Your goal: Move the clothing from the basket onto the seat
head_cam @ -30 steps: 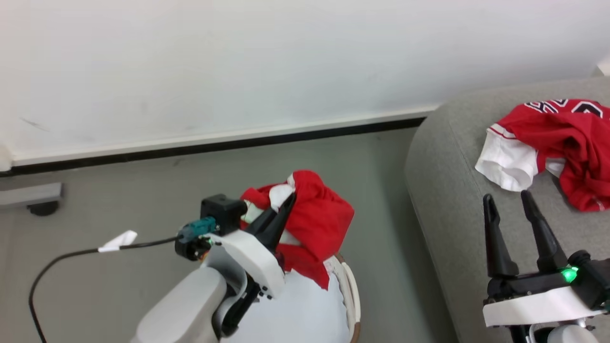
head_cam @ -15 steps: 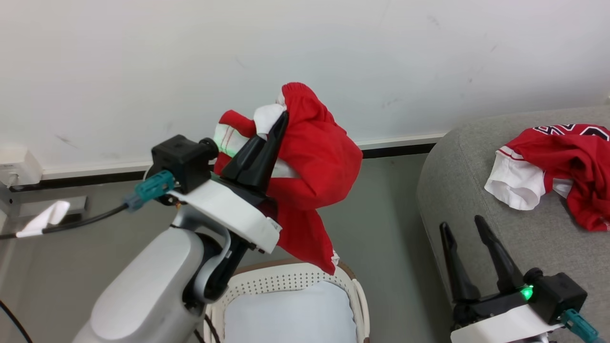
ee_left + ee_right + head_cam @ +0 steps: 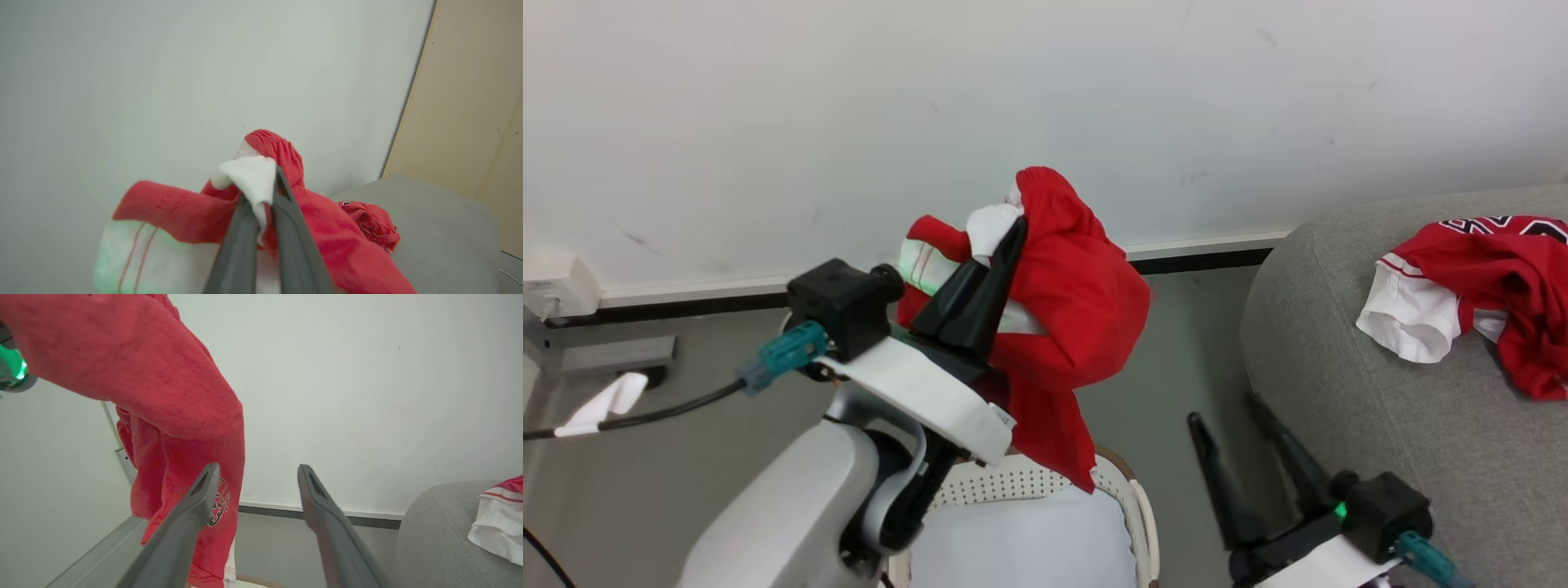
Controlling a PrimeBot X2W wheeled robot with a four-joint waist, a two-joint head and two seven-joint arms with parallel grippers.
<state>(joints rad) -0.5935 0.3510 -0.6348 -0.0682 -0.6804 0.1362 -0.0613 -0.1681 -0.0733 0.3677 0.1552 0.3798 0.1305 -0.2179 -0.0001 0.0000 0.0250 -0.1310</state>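
Change vs. prior frames: L gripper has carried the red jersey up out of the basket. R gripper has shifted left off the seat edge and now sits over the floor betw. basket and seat. Head cam also moved, so part of the shift is view motion.
L gripper: fingers together, clamped on a bunched fold of red jersey w/ white trim. Rest of the garment hangs below.
Red jersey: in the air above the basket. Lowest corner overlaps the far rim; contact cannot be told.
R gripper: fingers apart, nothing betw. them. In R wrist view the hanging jersey is just beside one finger.
Basket: pale liner showing; no garment on the visible part.
Seat: on robot's right. 2nd jersey lies crumpled on it, well apart from the held one.
Progress (est.): 1 of 2 garments placed; 2nd lifted, not yet across.
Remaining (est.): close R gripper on the hanging jersey, release L gripper, carry it to the seat w/ R gripper.
Risk (est.): hanging tail may catch on the basket rim.
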